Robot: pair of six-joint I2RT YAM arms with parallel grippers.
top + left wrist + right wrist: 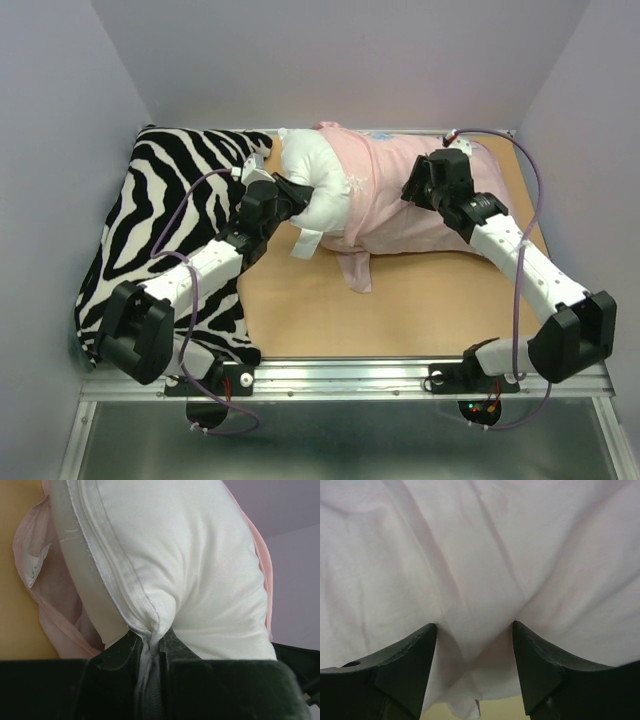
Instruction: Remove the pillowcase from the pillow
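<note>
Pillowcase (400,195) half off pillow (315,175), just right of zebra cushion (170,220); my left gripper (154,642) clamps the pillow seam; right gripper (475,650) apart astride pink cloth; I'd pinch cloth only, pull away from cushion.

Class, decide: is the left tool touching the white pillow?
Touching. The left wrist view shows the left tool clamped on the white pillow at its seamed edge, fabric squeezed in its grip.
</note>
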